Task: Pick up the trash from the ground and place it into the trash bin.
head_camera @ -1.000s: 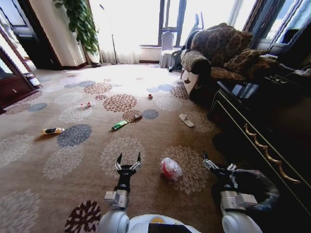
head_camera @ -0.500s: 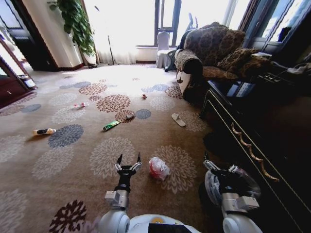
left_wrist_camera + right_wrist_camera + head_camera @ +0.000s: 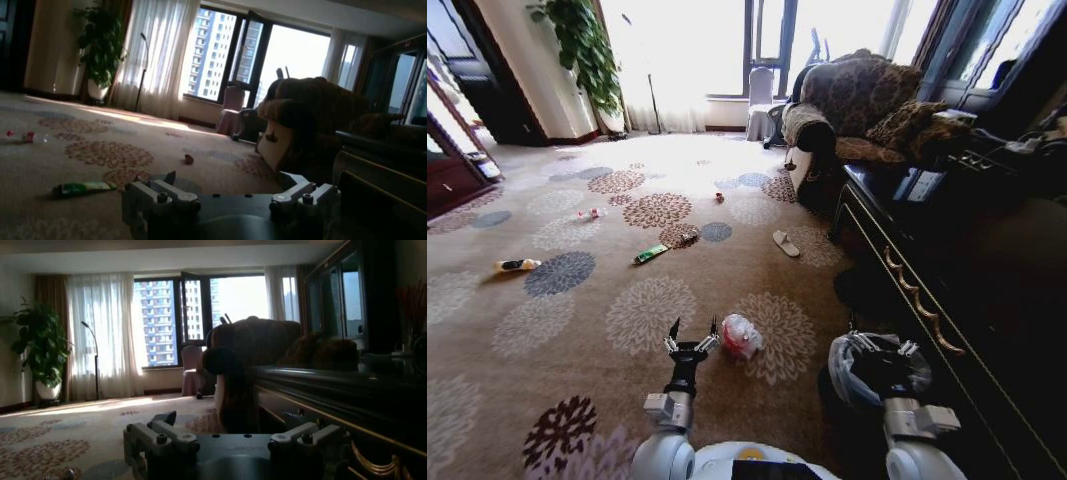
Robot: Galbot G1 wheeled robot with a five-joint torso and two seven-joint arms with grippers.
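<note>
A flower-patterned carpet (image 3: 577, 330) covers the floor of a sunlit living room, with a long dark cabinet (image 3: 967, 290) along the robot's right side. Nearest the robot, the left gripper (image 3: 693, 334) is held low over the carpet with its two fingers spread wide and nothing between them; the white-red plastic wad (image 3: 739, 336) lies on the carpet just beside its right fingertip. On the other side, the right gripper (image 3: 882, 347) sits above the trash bin (image 3: 867, 368), whose translucent liner bulges around the rim close against the cabinet; its fingers are spread wide. Farther out on the carpet lies the long green wrapper (image 3: 651, 254), which also shows low in the left wrist view (image 3: 81, 188), and a small dark scrap (image 3: 688, 238) lies just beyond it. The yellow-black packet (image 3: 516, 265) rests well off to the left, and the white slipper (image 3: 785, 243) lies to the right, near the foot of the cabinet. Beyond these, the clear bottle with red label (image 3: 591, 213) lies on its side, and the tiny red bit (image 3: 720, 197) sits farther still toward the middle of the floor. At the back stand a patterned armchair (image 3: 852, 105), a potted plant (image 3: 582, 50) and tall curtained windows (image 3: 757, 45).
</note>
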